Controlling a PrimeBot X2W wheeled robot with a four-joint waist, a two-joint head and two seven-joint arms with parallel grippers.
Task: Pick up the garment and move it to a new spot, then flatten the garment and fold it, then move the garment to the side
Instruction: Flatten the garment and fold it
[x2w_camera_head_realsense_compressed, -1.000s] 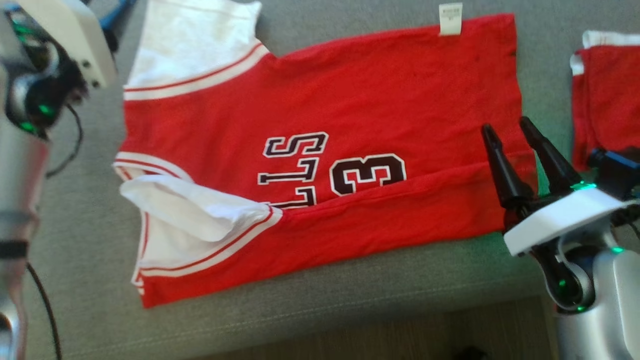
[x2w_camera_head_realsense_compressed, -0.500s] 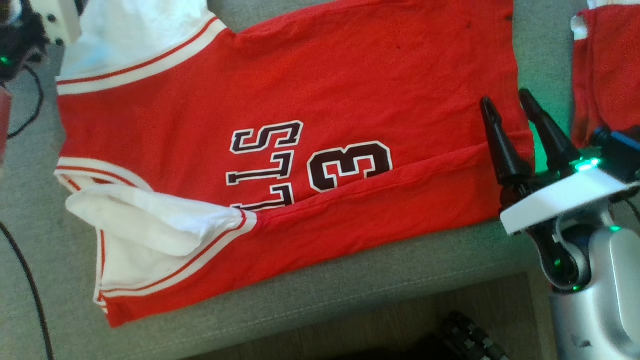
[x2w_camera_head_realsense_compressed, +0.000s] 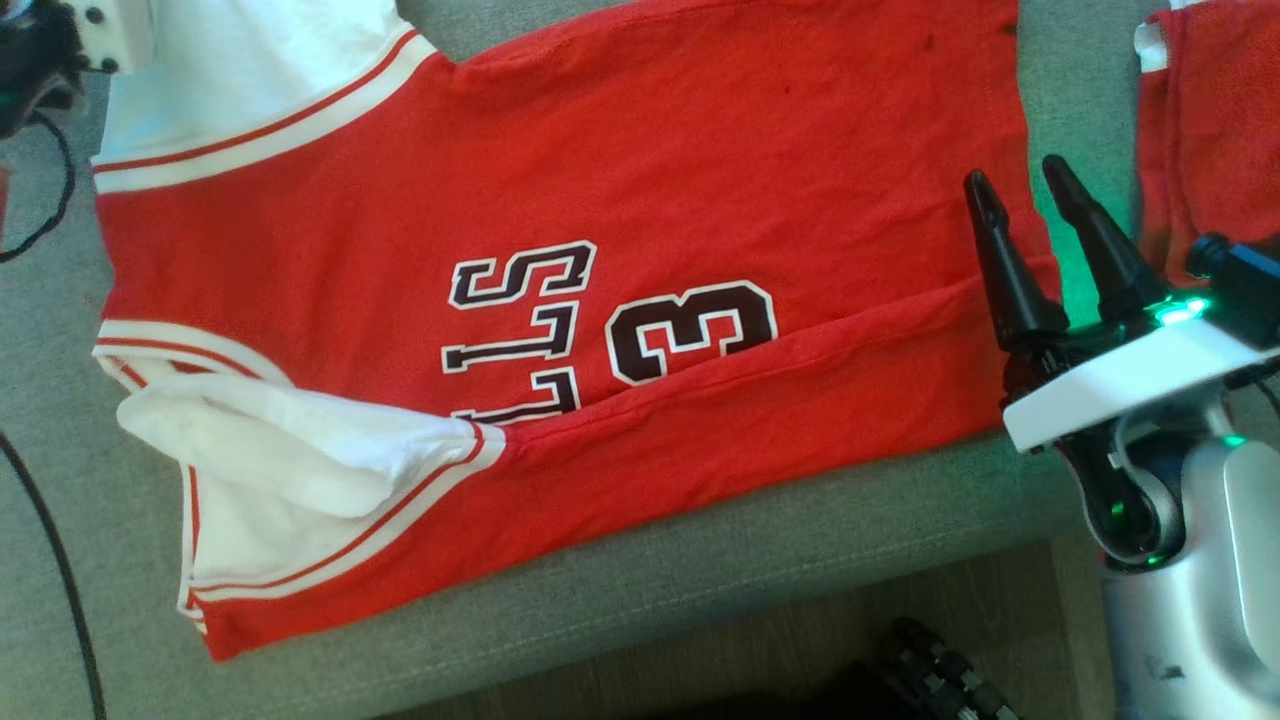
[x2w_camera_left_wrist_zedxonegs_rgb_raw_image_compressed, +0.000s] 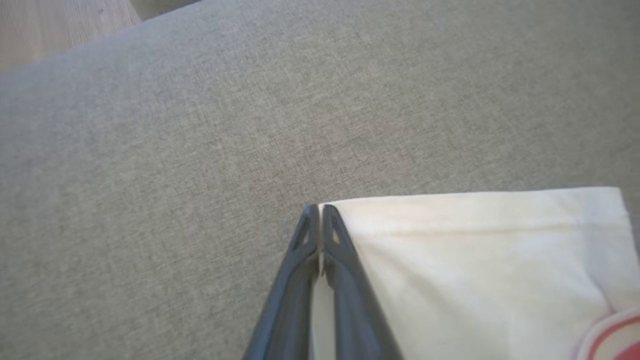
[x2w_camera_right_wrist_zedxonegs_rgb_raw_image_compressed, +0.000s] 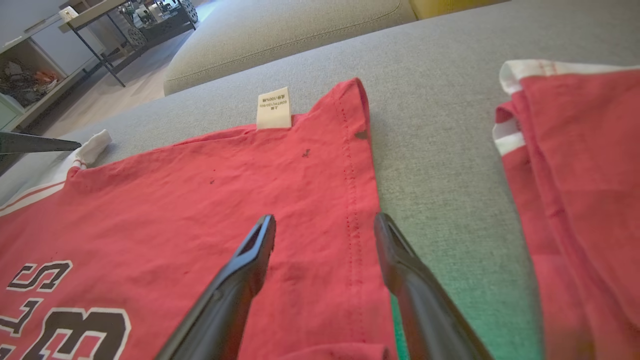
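While the red garment (x2w_camera_head_realsense_compressed: 650, 170) lies spread on a grey sofa cushion (x2w_camera_head_realsense_compressed: 700, 570), its near edge folded over, the right gripper (x2w_camera_head_realsense_compressed: 1018, 180) hovers above the hem, fingers apart. Black, white-edged lettering (x2w_camera_head_realsense_compressed: 557, 332) reads "LLS" beside a "3" (x2w_camera_head_realsense_compressed: 635, 345); the fold hides the rest. Farther off, the left gripper (x2w_camera_left_wrist_zedxonegs_rgb_raw_image_compressed: 318, 207) is pinched together on the corner of the white sleeve (x2w_camera_left_wrist_zedxonegs_rgb_raw_image_compressed: 475, 260). A care label (x2w_camera_right_wrist_zedxonegs_rgb_raw_image_compressed: 273, 107) at the far edge is too small to read. Another red garment (x2w_camera_head_realsense_compressed: 1210, 120) lies alongside, to the right.
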